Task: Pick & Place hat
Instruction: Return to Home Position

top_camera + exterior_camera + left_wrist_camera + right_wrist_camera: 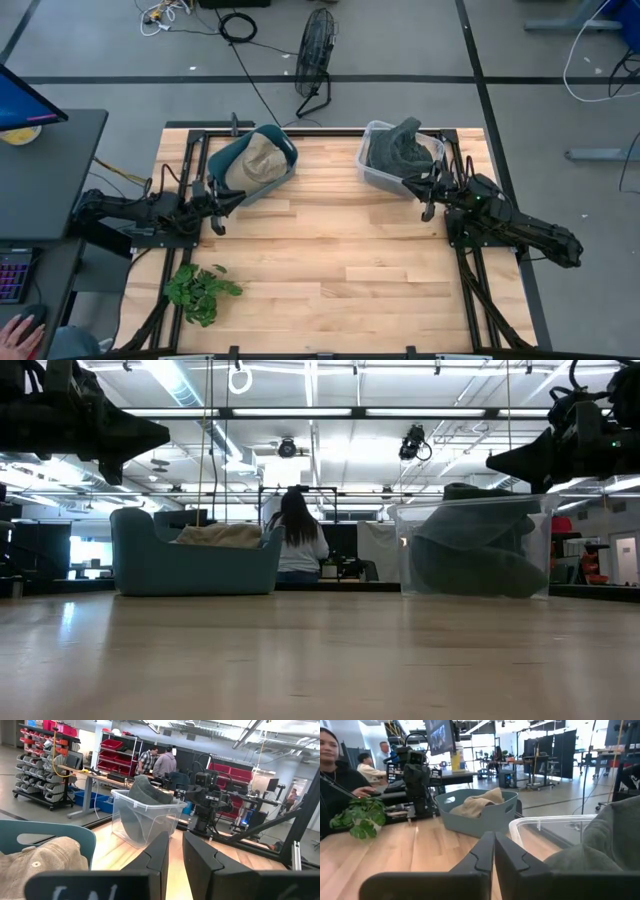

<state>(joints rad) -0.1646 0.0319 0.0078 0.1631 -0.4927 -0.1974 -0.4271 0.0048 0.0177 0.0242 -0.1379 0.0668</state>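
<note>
Looking down on a grey floor crossed with dark tape lines and loose cables. Opens, at table height, into a long bright hall under ceiling strip lights, with a person seated, back turned, beyond the far edge. Holds a pale wooden table in a black frame, planks bare across the middle. Carries at the far right a transparent bin holding a dark grey-green cap, its top rising over the rim. Carries at the far left a teal bin with a tan cap inside. Shows one arm low at each side: left gripper just beside the teal bin, fingers almost together on nothing; right gripper just beside the transparent bin, fingers pressed together, empty. Has a standing fan on the floor past the table and a small leafy plant at the near left.
</note>
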